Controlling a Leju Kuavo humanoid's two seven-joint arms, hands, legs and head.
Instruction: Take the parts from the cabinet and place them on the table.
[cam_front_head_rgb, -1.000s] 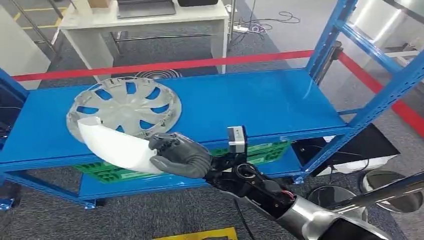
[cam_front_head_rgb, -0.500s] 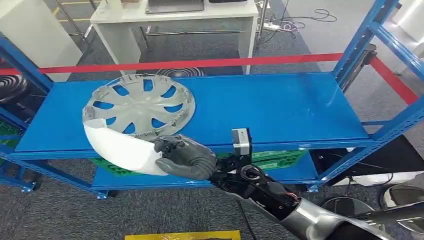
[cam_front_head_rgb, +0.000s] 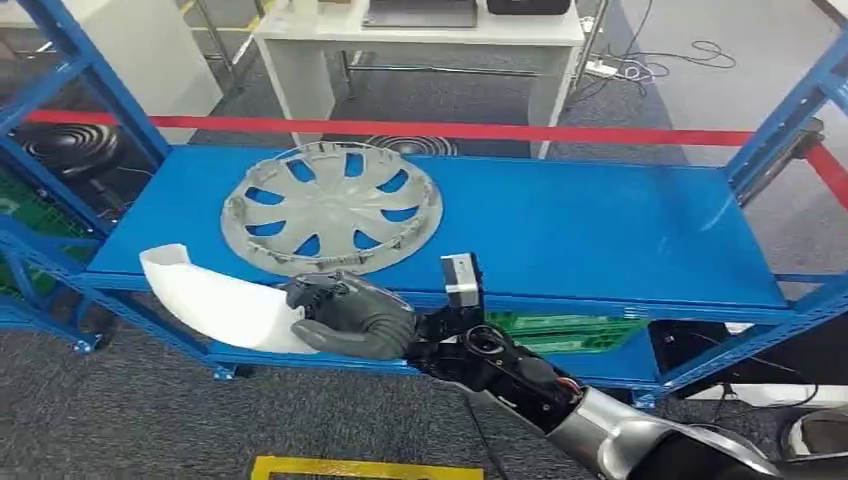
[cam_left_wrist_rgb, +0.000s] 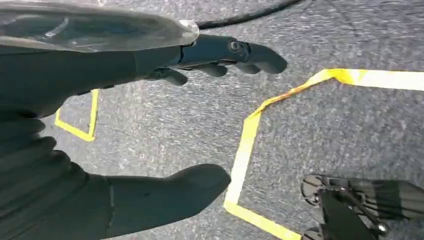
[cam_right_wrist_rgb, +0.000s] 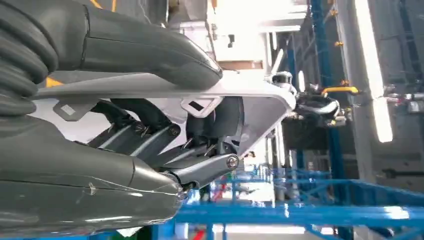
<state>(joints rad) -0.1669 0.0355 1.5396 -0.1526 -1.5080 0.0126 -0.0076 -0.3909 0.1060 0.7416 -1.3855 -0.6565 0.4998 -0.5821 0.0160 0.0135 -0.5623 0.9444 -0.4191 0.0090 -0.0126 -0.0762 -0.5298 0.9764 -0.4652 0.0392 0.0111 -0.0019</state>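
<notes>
White plastic, a curved part (cam_front_head_rgb: 218, 302), sits clamped in our right robot hand (cam_front_head_rgb: 350, 317), whose dark fingers (cam_front_head_rgb: 322, 293) wrap its near end while the far end juts out to the left, in front of the blue shelf (cam_front_head_rgb: 560, 225) edge and off the shelf surface. From the right wrist view we see the same part (cam_right_wrist_rgb: 165, 87) pinched between the thick thumb and the darker fingers (cam_right_wrist_rgb: 200, 170). On the shelf, just behind the held part, a silver hubcap (cam_front_head_rgb: 332, 205) lies flat, apart from the hand. Our left robot hand (cam_left_wrist_rgb: 100, 125) hangs over grey carpet (cam_left_wrist_rgb: 320, 130) marked with yellow tape (cam_left_wrist_rgb: 248, 140); its fingers (cam_left_wrist_rgb: 235, 52) are spread apart with nothing in them. Beyond the shelf a red tape line (cam_front_head_rgb: 450, 130) crosses the floor, and a white desk (cam_front_head_rgb: 420, 30) stands further back.
</notes>
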